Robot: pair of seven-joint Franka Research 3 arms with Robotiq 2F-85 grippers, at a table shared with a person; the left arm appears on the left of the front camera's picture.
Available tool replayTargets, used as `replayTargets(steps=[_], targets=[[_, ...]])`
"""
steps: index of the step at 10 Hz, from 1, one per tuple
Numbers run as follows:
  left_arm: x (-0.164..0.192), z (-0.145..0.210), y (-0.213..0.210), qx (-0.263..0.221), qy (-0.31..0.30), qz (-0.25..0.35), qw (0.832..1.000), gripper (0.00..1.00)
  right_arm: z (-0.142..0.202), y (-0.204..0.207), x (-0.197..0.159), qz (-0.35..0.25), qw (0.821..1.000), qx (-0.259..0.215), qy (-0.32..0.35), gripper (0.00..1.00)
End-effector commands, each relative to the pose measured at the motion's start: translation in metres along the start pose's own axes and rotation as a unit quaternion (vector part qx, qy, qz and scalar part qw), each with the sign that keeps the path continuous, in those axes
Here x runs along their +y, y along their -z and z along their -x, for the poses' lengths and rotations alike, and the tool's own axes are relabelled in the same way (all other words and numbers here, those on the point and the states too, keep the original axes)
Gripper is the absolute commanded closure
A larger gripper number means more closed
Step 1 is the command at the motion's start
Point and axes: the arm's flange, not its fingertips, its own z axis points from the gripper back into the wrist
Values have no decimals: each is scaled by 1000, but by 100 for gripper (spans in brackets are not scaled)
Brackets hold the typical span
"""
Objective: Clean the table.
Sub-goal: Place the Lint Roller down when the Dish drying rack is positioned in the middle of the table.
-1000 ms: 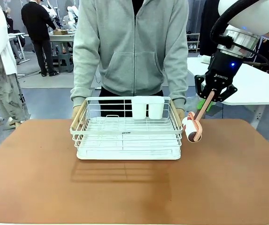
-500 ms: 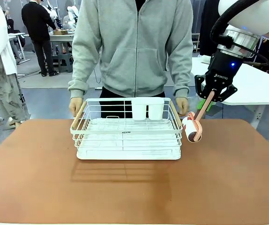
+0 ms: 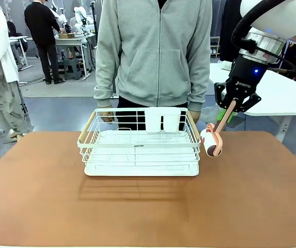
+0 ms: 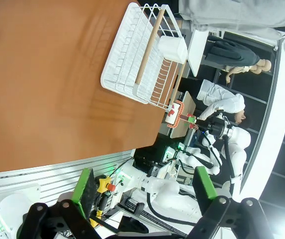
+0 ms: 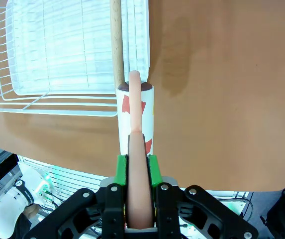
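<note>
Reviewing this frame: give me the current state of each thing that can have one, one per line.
Right gripper: shut on the lint roller's pink handle.
Lint roller: held above the table, beside the rack's end.
Left gripper: open, empty.
Dish rack: upright on the table, racks empty.
White cups: upright at the rack's far side.
Table: bare around the rack.
Person's hands: off the rack.

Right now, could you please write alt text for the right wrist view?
The right gripper is shut on a pink-handled lint roller, held above the reddish-brown table. A white wire dish rack sits beside the roller.
</note>
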Motion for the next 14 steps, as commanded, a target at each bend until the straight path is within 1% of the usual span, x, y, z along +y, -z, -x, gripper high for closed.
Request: replayTargets(steps=[1,6,7,8,9,10,11,12,13,14], targets=[[0,2,-3,1,6,4,1000,0,4,-4,3,-2,1000,0,11,79],[0,2,-3,1,6,4,1000,0,4,-4,3,-2,1000,0,11,79],[0,2,-3,1,6,4,1000,0,0,0,0,0,1000,0,0,79],[0,2,-3,1,6,4,1000,0,-1,-8,-4,-4,993,-53,106,79],[0,2,-3,1,6,4,1000,0,0,-15,-12,-7,984,-55,168,79],[0,2,-3,1,6,4,1000,0,2,-22,-18,-33,971,-57,231,79],[0,2,-3,1,6,4,1000,0,1,-24,-25,-51,944,-117,303,79],[0,2,-3,1,6,4,1000,0,1,-25,-35,-56,919,-142,364,79],[0,2,-3,1,6,4,1000,0,-2,-24,-47,-70,888,-168,423,79],[0,2,-3,1,6,4,1000,0,-14,-16,-66,-74,833,-235,496,79]])
